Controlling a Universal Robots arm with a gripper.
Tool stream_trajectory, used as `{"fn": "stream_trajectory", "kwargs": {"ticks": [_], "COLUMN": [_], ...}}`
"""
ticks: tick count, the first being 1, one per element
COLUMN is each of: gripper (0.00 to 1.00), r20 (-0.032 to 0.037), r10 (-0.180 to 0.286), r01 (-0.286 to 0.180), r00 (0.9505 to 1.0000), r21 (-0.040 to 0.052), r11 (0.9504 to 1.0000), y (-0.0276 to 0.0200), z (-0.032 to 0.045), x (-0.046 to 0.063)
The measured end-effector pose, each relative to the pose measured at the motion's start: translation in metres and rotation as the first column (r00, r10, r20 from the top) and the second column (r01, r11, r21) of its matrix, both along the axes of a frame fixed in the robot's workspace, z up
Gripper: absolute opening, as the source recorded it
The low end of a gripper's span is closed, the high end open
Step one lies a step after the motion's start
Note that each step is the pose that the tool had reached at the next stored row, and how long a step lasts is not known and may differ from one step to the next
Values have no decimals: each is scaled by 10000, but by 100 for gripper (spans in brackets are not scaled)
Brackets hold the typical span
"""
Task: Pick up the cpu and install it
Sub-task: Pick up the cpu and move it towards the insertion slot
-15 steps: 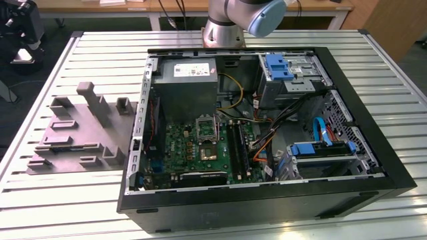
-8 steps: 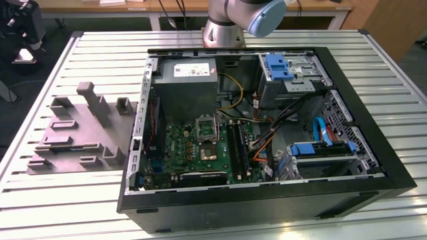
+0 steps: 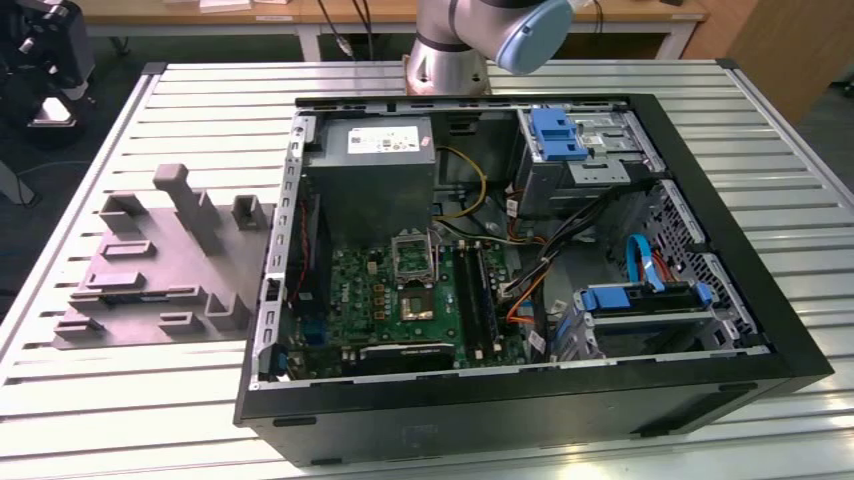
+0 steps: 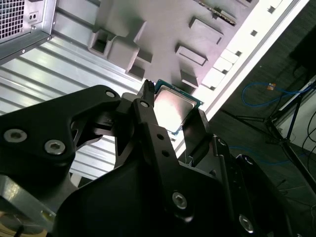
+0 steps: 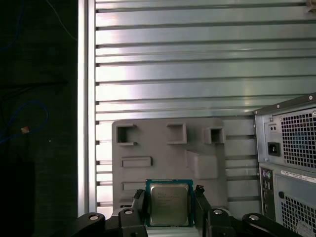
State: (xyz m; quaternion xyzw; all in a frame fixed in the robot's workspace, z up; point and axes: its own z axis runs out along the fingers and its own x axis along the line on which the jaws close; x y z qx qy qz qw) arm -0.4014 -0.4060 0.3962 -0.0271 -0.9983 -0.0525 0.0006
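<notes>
Since cpu [image 5: 169, 203] shows in both wrist views, you can read it there: flat square chip sits squarely between jaws, jaws clamped on two opposite edges, silvery top toward cameras. Square, so no long axis to mind. Grey tray [image 5: 158, 148] lies well beyond jaws on slatted desk [image 5: 197, 74], cpu likely held clear of it; computer case [image 5: 289, 158] beside tray.

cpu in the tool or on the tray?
In the tool: both wrist views show the cpu clamped between its fingers, clear of the grey tray.
</notes>
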Motion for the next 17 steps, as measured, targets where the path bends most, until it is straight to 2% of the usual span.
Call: {"fn": "stream_trajectory", "kwargs": {"ticks": [17], "gripper": [48], "r20": [-1], "r10": [-17], "r01": [17], "r00": [10000], "r21": [-1], "r11": [10000], "y": [0], "z": [-1], "x": [56]}}
